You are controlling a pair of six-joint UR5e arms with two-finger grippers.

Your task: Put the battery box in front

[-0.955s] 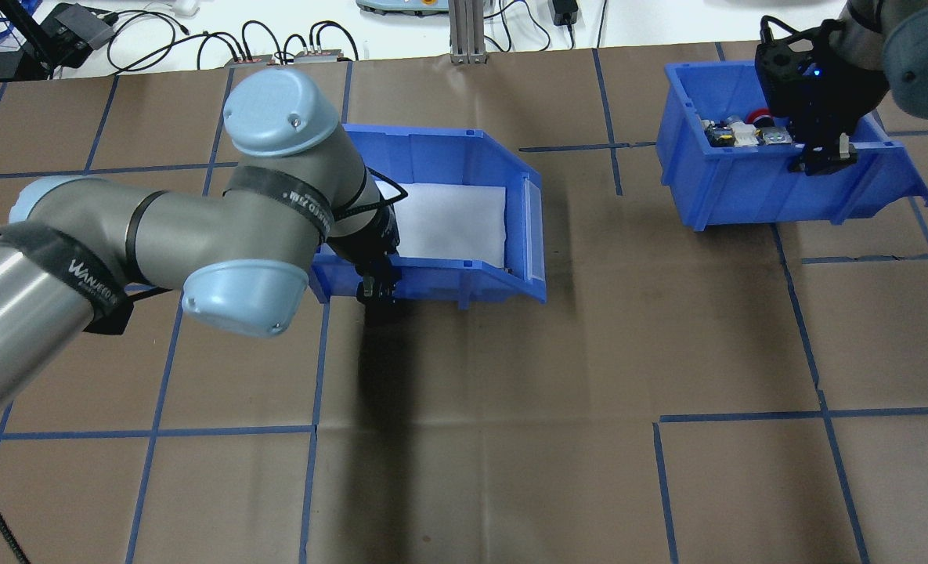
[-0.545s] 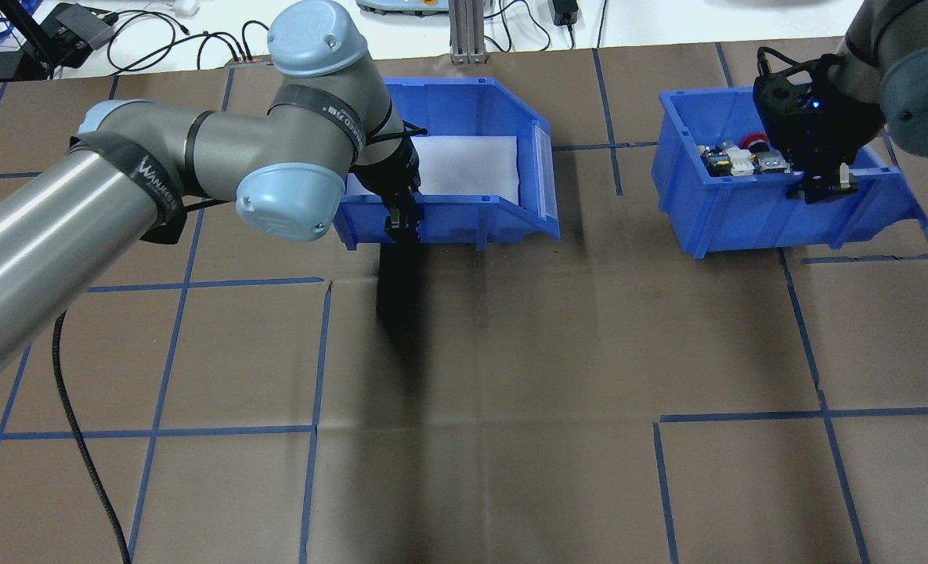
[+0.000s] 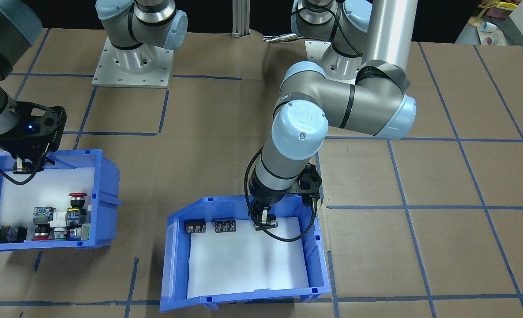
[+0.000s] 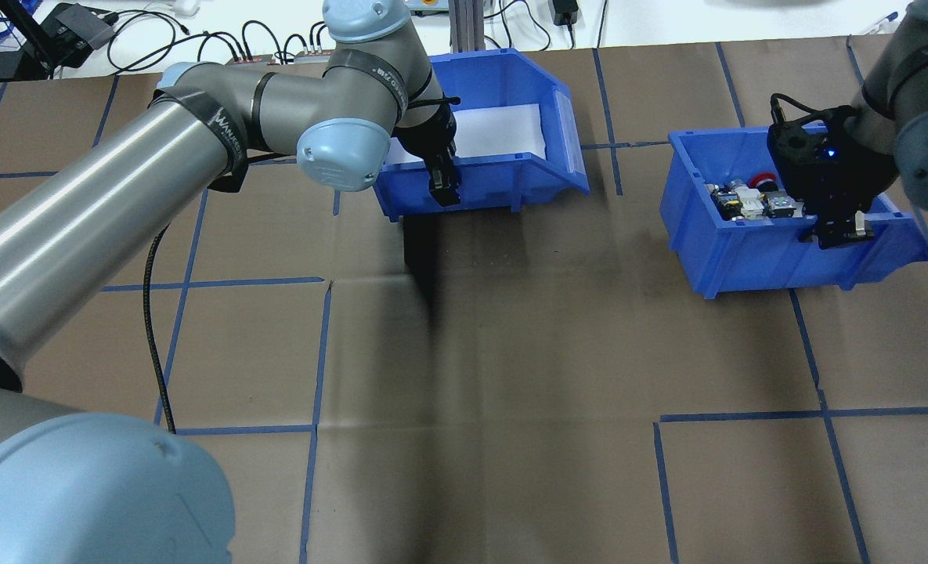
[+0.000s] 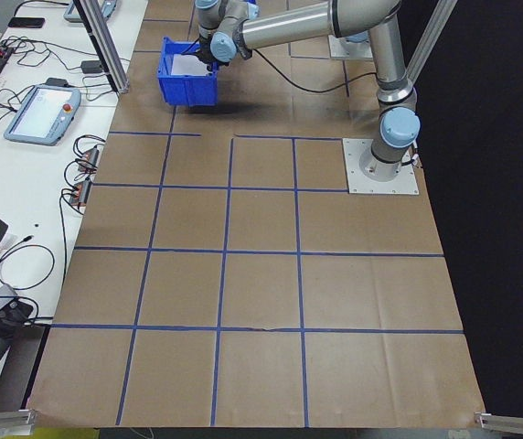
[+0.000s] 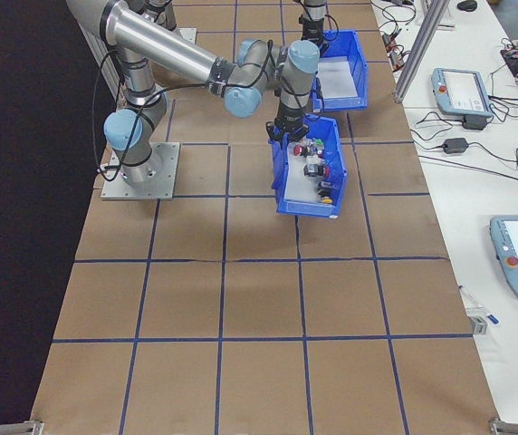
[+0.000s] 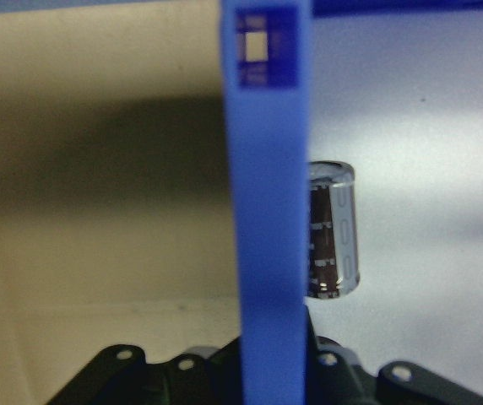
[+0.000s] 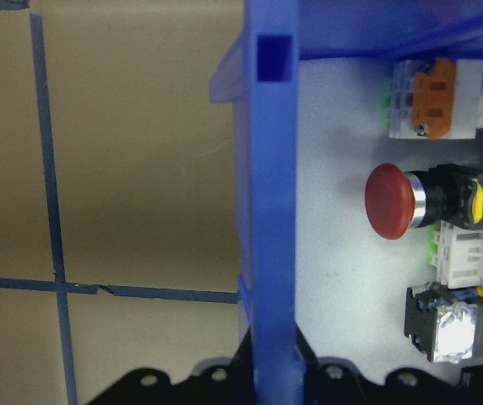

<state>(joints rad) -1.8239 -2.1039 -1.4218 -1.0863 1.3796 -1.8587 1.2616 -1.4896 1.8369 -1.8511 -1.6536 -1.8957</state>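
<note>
Battery box: the blue plastic battery box (image 4: 503, 176) with white foam inside sits at the top middle of the overhead view, near the table's far edge.
Batteries: small dark batteries (image 3: 224, 226) lie by its wall.
Left gripper: the left gripper (image 4: 443, 190) is pinched tight on the box's near wall.
Right gripper: the right gripper (image 4: 839, 232) is pinched on the wall of the blue bin of coloured buttons (image 4: 745, 251), at the right.

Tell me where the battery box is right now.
In the overhead view the battery box sits at the table's far edge, near the middle, with the left gripper clamped on its near wall. The bin of push-button switches stands apart to its right.
</note>
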